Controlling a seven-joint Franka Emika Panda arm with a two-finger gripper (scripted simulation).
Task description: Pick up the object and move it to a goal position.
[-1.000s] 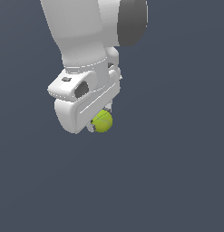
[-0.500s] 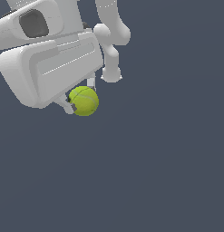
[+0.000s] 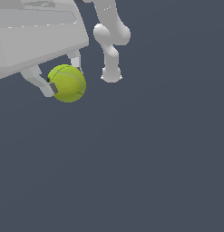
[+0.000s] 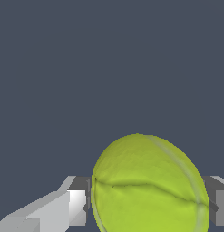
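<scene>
Tool point(image 3: 65, 81) clamped on tennis ball point(image 3: 67, 83) between both fingers; keep squeeze constant, carry smoothly, no jerks.

gripper point(image 3: 63, 79) body cropped at frame edge (exterior view), tennis ball point(image 4: 149, 186) underside cut off (wrist view)

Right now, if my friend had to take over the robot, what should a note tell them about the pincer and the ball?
Pincer: shut on the ball, one finger on each side of it. The wrist view shows the same: the ball sits between the two fingers.
Ball: held up in the pincer, near the exterior view's upper left. Nothing else touches it.
Done: the ball has been picked up.
Left: carry it to the goal spot. No goal mark shows in either view, so I cannot tell how far there is to go.
Tip: keep the pincer closed; a round ball could probably slip out easily.
</scene>
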